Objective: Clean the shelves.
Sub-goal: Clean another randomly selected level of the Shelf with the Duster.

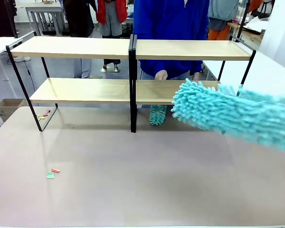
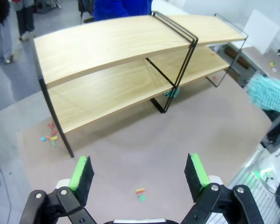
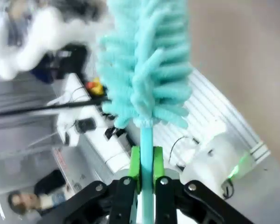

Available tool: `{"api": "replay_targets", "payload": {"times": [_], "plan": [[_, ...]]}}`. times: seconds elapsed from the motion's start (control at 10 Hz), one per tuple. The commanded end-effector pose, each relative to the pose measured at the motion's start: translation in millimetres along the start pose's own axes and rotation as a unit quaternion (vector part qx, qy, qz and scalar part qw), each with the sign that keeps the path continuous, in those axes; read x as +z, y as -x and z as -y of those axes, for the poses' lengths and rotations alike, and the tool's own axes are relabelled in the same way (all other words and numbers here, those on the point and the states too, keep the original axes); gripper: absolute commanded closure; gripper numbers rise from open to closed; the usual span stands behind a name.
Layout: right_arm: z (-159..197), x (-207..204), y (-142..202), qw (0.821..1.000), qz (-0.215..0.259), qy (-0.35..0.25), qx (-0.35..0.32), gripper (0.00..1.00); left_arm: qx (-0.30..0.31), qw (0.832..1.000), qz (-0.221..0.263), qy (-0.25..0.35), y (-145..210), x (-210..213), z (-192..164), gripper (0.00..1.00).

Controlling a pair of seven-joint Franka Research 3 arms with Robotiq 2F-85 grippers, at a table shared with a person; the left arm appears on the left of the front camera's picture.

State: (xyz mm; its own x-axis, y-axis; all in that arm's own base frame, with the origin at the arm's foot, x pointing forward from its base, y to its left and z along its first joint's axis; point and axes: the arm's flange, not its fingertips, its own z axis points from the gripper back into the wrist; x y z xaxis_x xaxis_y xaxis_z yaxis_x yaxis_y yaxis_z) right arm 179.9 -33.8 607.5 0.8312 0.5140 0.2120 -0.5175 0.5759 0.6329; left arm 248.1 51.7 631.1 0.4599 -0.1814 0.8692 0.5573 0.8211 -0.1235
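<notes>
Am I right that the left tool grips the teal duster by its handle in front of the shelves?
No: the right tool grips the teal duster by its handle in front of the shelves, as the right wrist view shows; the left tool is open.

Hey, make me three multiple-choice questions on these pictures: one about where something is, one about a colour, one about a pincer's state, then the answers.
1. Where do the small coloured scraps lie?
A) on the top board
B) on the tabletop in front of the shelves
C) in a hand

2. What colour is the fluffy duster?
A) teal
B) red
C) black

3. How is the left pincer?
A) shut on the duster
B) shut on a scrap
C) open, holding nothing

Answers:
1 B, in the front view they sit on the bare tabletop, left of centre.
2 A, its strands are teal.
3 C, its green pads stand wide apart, nothing between.
</notes>
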Motion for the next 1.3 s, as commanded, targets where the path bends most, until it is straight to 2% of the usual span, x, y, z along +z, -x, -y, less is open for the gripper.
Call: {"api": "replay_targets", "payload": {"times": [0.0, 0.1, 0.2, 0.4, 0.5, 0.6, 1.0, 1.2], "plan": [[-15, 38, 19, 0.993, 0.013, -0.040, 0.108, 0.88, 0.002, 1.000, 0.000, 0.001, 0, -1, -1, 0.00], [-21, 48, 28, 0.981, 0.046, -0.035, 0.187, 0.88, 0.002, 1.000, 0.000, 0.001, 0, -1, -1, 0.00], [-26, 54, 30, 0.959, 0.074, -0.040, 0.270, 0.88, 0.002, 1.000, 0.000, 0.001, 0, -1, -1, 0.00], [-24, 65, 34, 0.931, 0.142, -0.024, 0.334, 0.88, 0.002, 1.000, 0.000, 0.001, 0, -1, -1, 0.00], [-22, 68, 36, 0.924, 0.182, -0.003, 0.337, 0.88, 0.002, 1.000, 0.000, 0.001, 0, -1, -1, 0.00], [-33, 71, 37, 0.951, 0.101, -0.001, 0.291, 0.88, 0.002, 1.000, 0.000, 0.001, 0, -1, -1, 0.00], [-29, 69, 37, 0.950, 0.112, 0.000, 0.292, 0.88, 0.002, 1.000, 0.000, 0.001, 0, -1, -1, 0.00], [-15, 44, 8, 0.964, 0.086, 0.047, 0.246, 0.88, 0.002, 1.000, 0.000, 0.001, 0, -1, -1, 0.00]]}}
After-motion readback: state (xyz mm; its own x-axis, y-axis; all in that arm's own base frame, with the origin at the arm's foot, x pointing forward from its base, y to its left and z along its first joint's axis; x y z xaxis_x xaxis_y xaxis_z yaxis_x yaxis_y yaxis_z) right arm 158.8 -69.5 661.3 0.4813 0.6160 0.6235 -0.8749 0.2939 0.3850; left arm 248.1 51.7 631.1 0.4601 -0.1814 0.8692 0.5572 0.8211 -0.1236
